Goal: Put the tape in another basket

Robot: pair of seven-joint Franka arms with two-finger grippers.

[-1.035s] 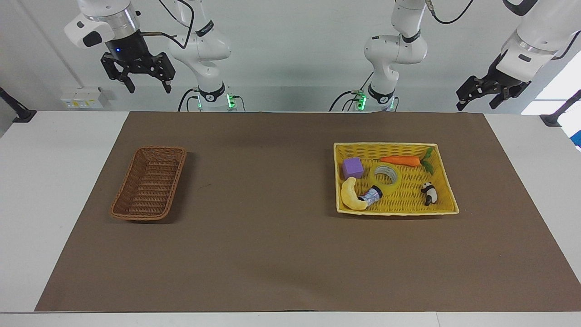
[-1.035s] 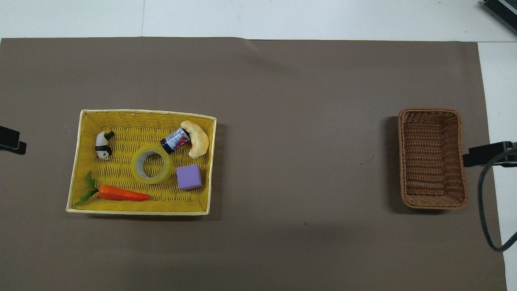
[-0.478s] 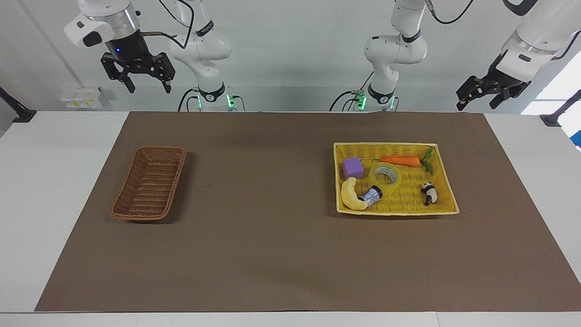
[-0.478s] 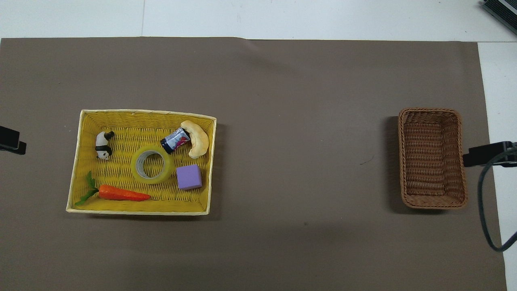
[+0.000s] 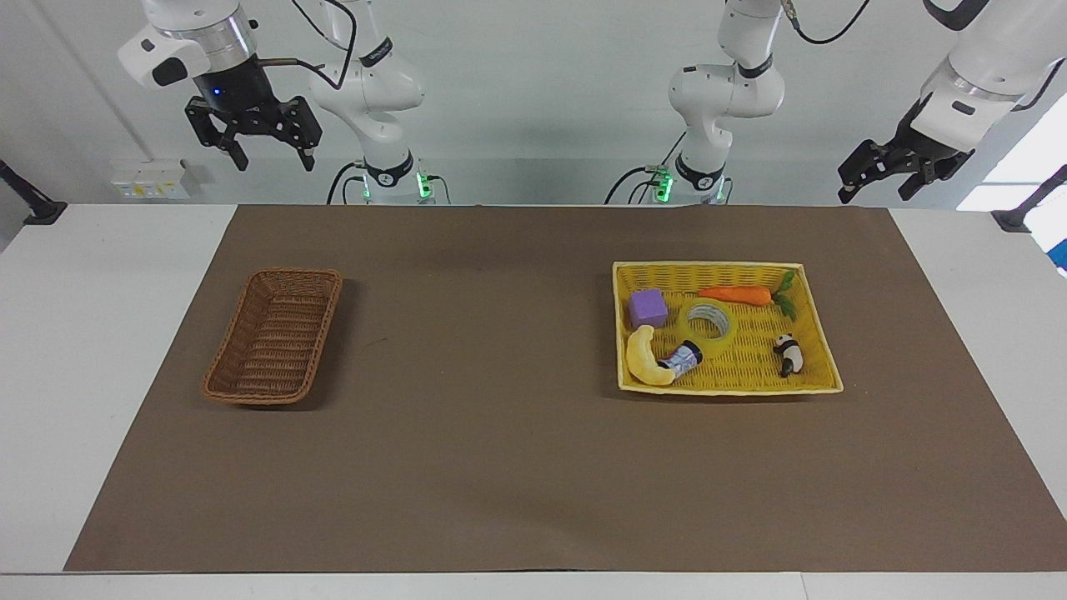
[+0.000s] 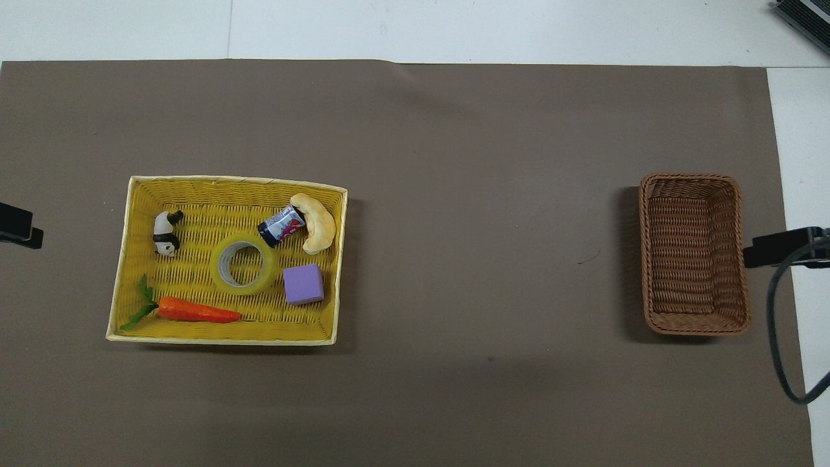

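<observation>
The tape (image 5: 708,321), a translucent yellow roll with a pale core, lies flat in the middle of the yellow woven tray (image 5: 725,268) toward the left arm's end of the table; it also shows in the overhead view (image 6: 244,264). The dark brown wicker basket (image 5: 288,272) stands empty toward the right arm's end, also in the overhead view (image 6: 690,176). My right gripper (image 5: 273,161) hangs open and empty high up at the robots' edge of the table, near the basket's end. My left gripper (image 5: 877,190) hangs open and empty high up at the tray's end.
In the yellow tray (image 6: 233,182) with the tape lie a purple cube (image 6: 303,284), an orange carrot (image 6: 194,311), a panda figure (image 6: 166,233), a pale banana toy (image 6: 316,222) and a small can (image 6: 281,225). A brown mat (image 6: 454,194) covers the table.
Both grippers have stayed still. Nothing on the table has moved.
</observation>
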